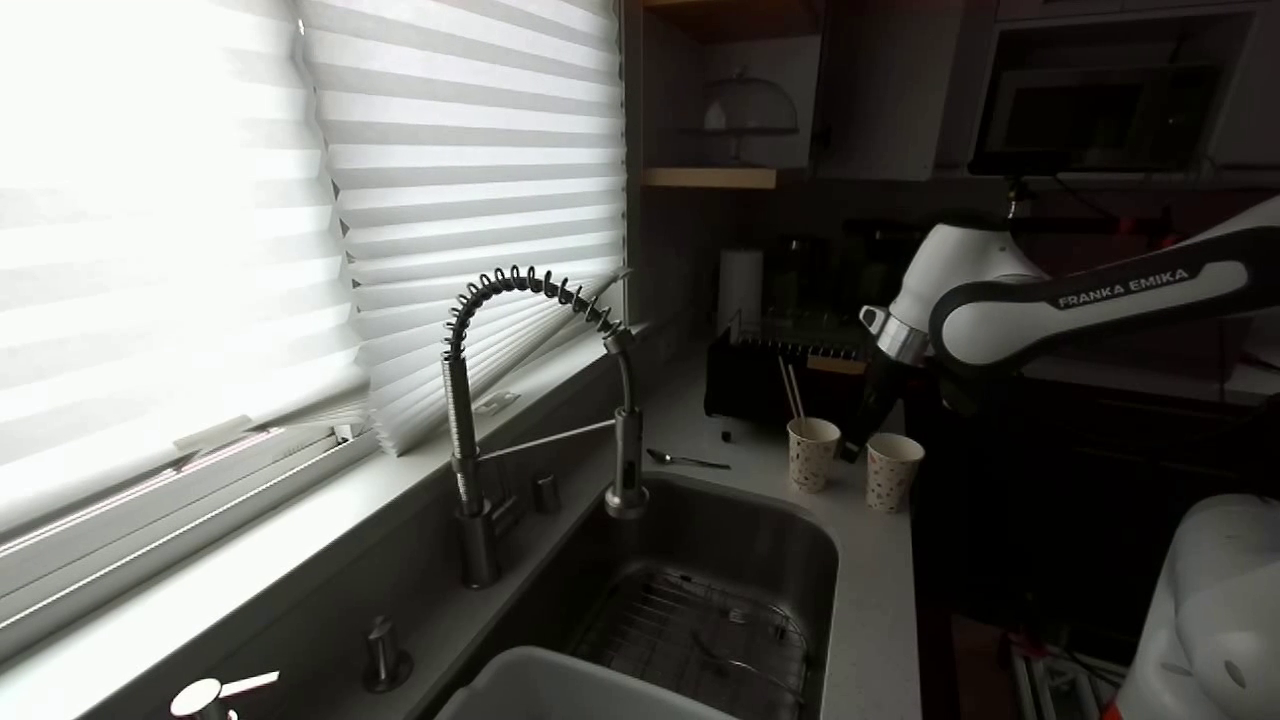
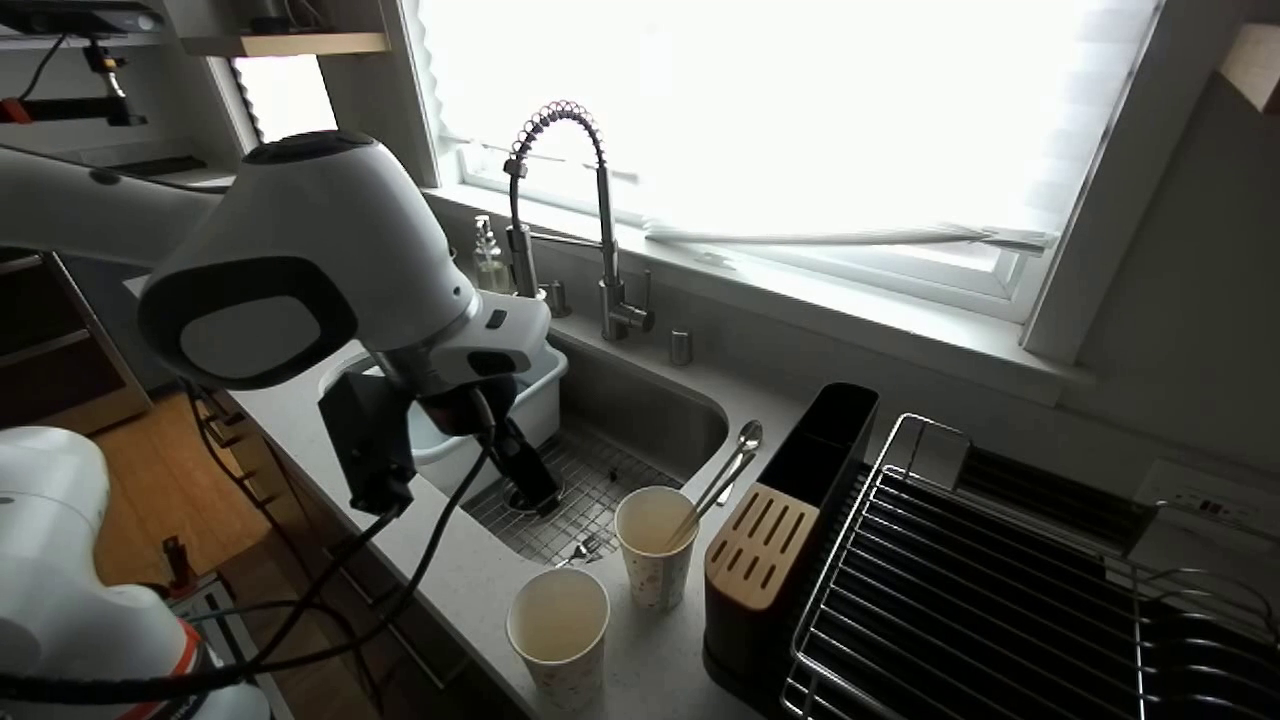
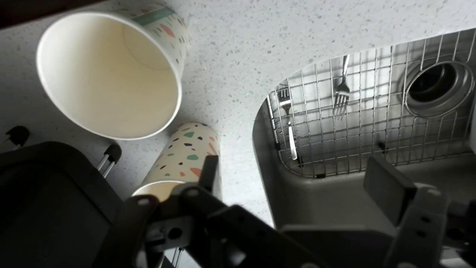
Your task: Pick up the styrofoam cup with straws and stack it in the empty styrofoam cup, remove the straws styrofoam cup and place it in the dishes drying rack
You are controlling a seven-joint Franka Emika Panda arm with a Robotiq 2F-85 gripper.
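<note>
The patterned cup with straws (image 1: 814,456) stands upright on the counter in both exterior views (image 2: 656,565); two thin straws (image 1: 792,392) lean out of it. In the wrist view this cup (image 3: 186,154) is partly behind a finger and its straws are hidden. The empty patterned cup (image 1: 892,475) stands beside it, nearer the counter's edge (image 2: 565,645); it also shows in the wrist view (image 3: 108,78). The drying rack (image 2: 950,620) lies beyond the cups. My gripper (image 3: 300,181) is open and empty; one finger overlaps the straws cup in view, contact unclear.
The sink (image 3: 331,201) with a wire grid and forks (image 3: 341,95) lies beside the cups. A tall spring faucet (image 1: 470,430) stands behind it. A black holder with a wooden slotted top (image 2: 762,548) stands between cups and rack. A spoon (image 1: 690,461) lies behind the sink.
</note>
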